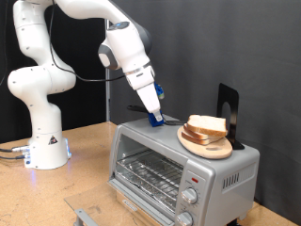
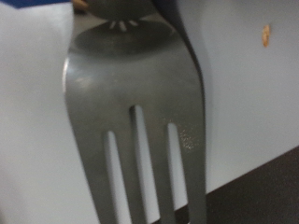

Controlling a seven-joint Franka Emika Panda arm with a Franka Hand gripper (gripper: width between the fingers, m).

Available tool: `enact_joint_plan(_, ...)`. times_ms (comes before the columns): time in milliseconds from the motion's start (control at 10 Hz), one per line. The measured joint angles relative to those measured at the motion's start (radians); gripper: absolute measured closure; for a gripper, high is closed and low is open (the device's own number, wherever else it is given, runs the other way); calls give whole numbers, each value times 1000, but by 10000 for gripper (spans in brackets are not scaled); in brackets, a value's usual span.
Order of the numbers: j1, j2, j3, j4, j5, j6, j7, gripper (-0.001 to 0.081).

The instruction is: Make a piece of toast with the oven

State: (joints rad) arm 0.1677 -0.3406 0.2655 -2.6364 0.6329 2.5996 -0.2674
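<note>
Silver-grey and boxy, the oven (image 1: pixel 179 169) sits on a wooden counter (image 1: pixel 89 141) in the lower middle of the exterior view, its glass door folded down and a wire rack showing through the open front with nothing visible on it. Two round knobs and a small red light sit at the front, towards the view's right. On the oven's flat top, towards the right, rests a round wooden plate (image 1: pixel 209 143) carrying the piece of toast (image 1: pixel 207 125), pale with a tan crust, lying on what looks like a second slice beneath it. A black stand (image 1: pixel 229 111) rises just behind the plate. A white robot arm reaches down from the upper left, and its end effector (image 1: pixel 155 117) is at the oven's top surface, just to the left of the plate. The wrist view is filled by a metal fork (image 2: pixel 140 121), tines pointing away from the camera over a pale surface, and the handle appears clamped between the fingers, likely so the bread can be lifted or slid without squeezing it. Judging by the open door and the bread on the plate, no slice has gone into the oven yet.
</note>
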Motion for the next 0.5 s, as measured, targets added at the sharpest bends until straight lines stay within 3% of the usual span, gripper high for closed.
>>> enact_joint_plan(500, 0, 9, 12, 1, -10, -20, 5, 124)
